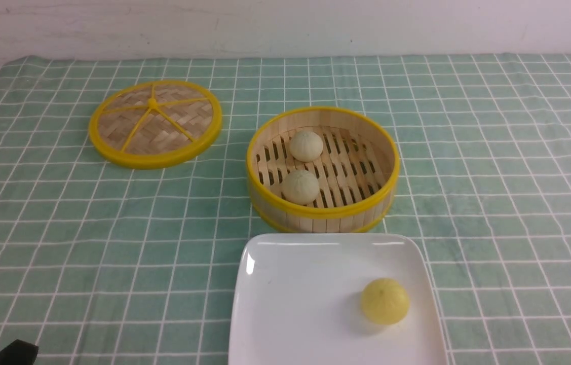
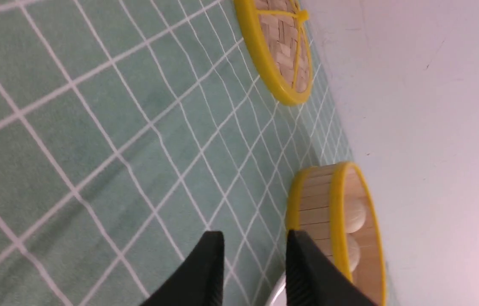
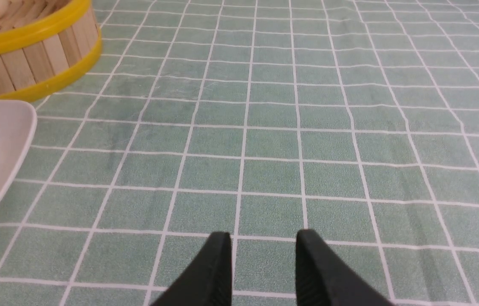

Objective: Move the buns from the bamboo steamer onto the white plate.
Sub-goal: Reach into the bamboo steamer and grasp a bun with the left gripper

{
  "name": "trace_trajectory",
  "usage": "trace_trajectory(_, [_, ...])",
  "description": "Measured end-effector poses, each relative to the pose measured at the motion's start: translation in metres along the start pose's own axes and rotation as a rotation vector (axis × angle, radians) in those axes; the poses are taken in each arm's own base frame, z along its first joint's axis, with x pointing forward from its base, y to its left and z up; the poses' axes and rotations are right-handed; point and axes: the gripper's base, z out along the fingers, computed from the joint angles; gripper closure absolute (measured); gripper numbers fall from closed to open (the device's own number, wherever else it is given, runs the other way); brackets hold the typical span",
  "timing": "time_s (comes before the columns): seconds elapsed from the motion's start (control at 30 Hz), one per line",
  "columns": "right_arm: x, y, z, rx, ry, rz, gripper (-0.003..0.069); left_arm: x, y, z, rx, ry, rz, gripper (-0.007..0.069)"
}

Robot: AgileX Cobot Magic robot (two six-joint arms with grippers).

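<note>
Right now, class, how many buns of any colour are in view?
3. One pale bun sits at the back of the bamboo steamer, another pale bun nearer the front; a yellow bun lies on the white plate. None appears hidden.

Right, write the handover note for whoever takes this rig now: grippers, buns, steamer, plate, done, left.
Left gripper: open, empty, over the green checked cloth.
Right gripper: open, empty, over the cloth.
Round light-wood bamboo steamer: uncovered, holds the far pale cream round bun and the near pale cream round bun.
Glossy white square plate: just in front of the steamer, carrying only a bright yellow round bun.
Flat woven lid: on the cloth, left of the steamer.
Done: no pale bun moved.
Left: both pale buns onto the plate.
</note>
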Motion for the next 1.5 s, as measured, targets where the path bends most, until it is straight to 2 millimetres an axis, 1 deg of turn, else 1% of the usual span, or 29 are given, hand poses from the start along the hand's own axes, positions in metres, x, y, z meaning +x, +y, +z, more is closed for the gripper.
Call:
trace_trajectory(0.1, [0.0, 0.0, 0.0, 0.0, 0.0, 0.0, 0.0419, -0.001, -0.001, 0.0, 0.017, -0.011, -0.025, 0.0384])
trace_trajectory(0.27, [0.0, 0.0, 0.0, 0.0, 0.0, 0.0, 0.0419, -0.004, -0.005, 0.0, 0.055, -0.043, -0.012, 0.0397])
trace_trajectory(0.33, [0.0, 0.0, 0.0, 0.0, 0.0, 0.0, 0.0419, -0.008, -0.016, -0.005, 0.082, -0.063, 0.103, 0.0443])
trace_trajectory(0.37, [0.0, 0.0, 0.0, 0.0, 0.0, 0.0, 0.0419, -0.013, -0.028, -0.009, 0.106, -0.082, 0.177, 0.0473])
trace_trajectory(0.4, [0.0, 0.0, 0.0, 0.0, 0.0, 0.0, 0.0419, -0.019, -0.044, -0.018, 0.141, -0.112, 0.271, 0.0512])
trace_trajectory(0.47, [0.0, 0.0, 0.0, 0.0, 0.0, 0.0, 0.0419, -0.029, -0.072, -0.033, 0.186, -0.156, 0.382, 0.0569])
trace_trajectory(0.5, [0.0, 0.0, 0.0, 0.0, 0.0, 0.0, 0.0419, -0.034, -0.085, -0.038, 0.176, -0.16, 0.44, 0.0598])
trace_trajectory(0.57, [0.0, 0.0, 0.0, 0.0, 0.0, 0.0, 0.0419, -0.042, -0.105, -0.04, 0.109, -0.121, 0.493, 0.062])
trace_trajectory(0.6, [0.0, 0.0, 0.0, 0.0, 0.0, 0.0, 0.0419, -0.043, -0.109, -0.041, 0.104, -0.118, 0.496, 0.0622])
trace_trajectory(0.67, [0.0, 0.0, 0.0, 0.0, 0.0, 0.0, 0.0419, -0.044, -0.114, -0.025, -0.092, 0.054, 0.492, 0.0623])
trace_trajectory(0.77, [0.0, 0.0, 0.0, 0.0, 0.0, -0.001, 0.0419, -0.038, -0.103, 0.0, -0.375, 0.322, 0.45, 0.0623])
trace_trajectory(0.8, [0.0, 0.0, 0.0, 0.0, 0.0, -0.001, 0.0419, -0.037, -0.101, 0.004, -0.412, 0.357, 0.446, 0.0623])
trace_trajectory(0.83, [0.0, 0.0, 0.0, 0.0, 0.0, -0.001, 0.0419, -0.035, -0.096, 0.019, -0.531, 0.475, 0.441, 0.0623])
trace_trajectory(0.87, [0.0, 0.0, 0.0, 0.0, 0.0, -0.001, 0.0419, -0.035, -0.096, 0.021, -0.542, 0.487, 0.442, 0.0623])
trace_trajectory(0.9, [0.0, 0.0, 0.0, 0.0, 0.0, -0.001, 0.0419, -0.035, -0.096, 0.041, -0.611, 0.59, 0.448, 0.0623])
trace_trajectory(0.93, [0.0, 0.0, 0.0, 0.0, 0.0, -0.001, 0.0419, -0.036, -0.1, 0.049, -0.61, 0.626, 0.462, 0.0623])
trace_trajectory(0.97, [0.0, 0.0, 0.0, 0.0, 0.0, -0.001, 0.0419, -0.035, -0.099, 0.051, -0.615, 0.636, 0.453, 0.0623])
trace_trajectory(1.0, [0.0, 0.0, 0.0, 0.0, 0.0, 0.0, 0.0419, -0.034, -0.106, 0.067, -0.592, 0.711, 0.457, 0.0623])
trace_trajectory(1.03, [0.0, 0.0, 0.0, 0.0, 0.0, 0.0, 0.0419, -0.033, -0.111, 0.077, -0.561, 0.756, 0.457, 0.0623])
trace_trajectory(1.13, [0.0, 0.0, 0.0, 0.0, 0.0, 0.0, 0.0419, -0.027, -0.126, 0.101, -0.415, 0.864, 0.454, 0.0619])
trace_trajectory(1.23, [0.0, 0.0, 0.0, 0.0, 0.0, 0.0, 0.0419, -0.021, -0.139, 0.121, -0.266, 0.927, 0.412, 0.0611])
trace_trajectory(1.33, [0.0, 0.0, 0.0, 0.0, 0.0, 0.0, 0.0419, -0.018, -0.152, 0.144, -0.112, 0.96, 0.377, 0.0592])
trace_trajectory(1.4, [0.0, 0.0, 0.0, 0.0, 0.0, 0.0, 0.0419, -0.015, -0.155, 0.153, -0.076, 0.954, 0.36, 0.0585])
trace_trajectory(1.43, [0.0, 0.0, 0.0, 0.0, 0.0, 0.0, 0.0419, -0.008, -0.16, 0.162, -0.041, 0.95, 0.348, 0.0578])
trace_trajectory(1.5, [0.0, 0.0, 0.0, 0.0, 0.0, 0.0, 0.0419, 0.007, -0.166, 0.174, -0.011, 0.938, 0.366, 0.057])
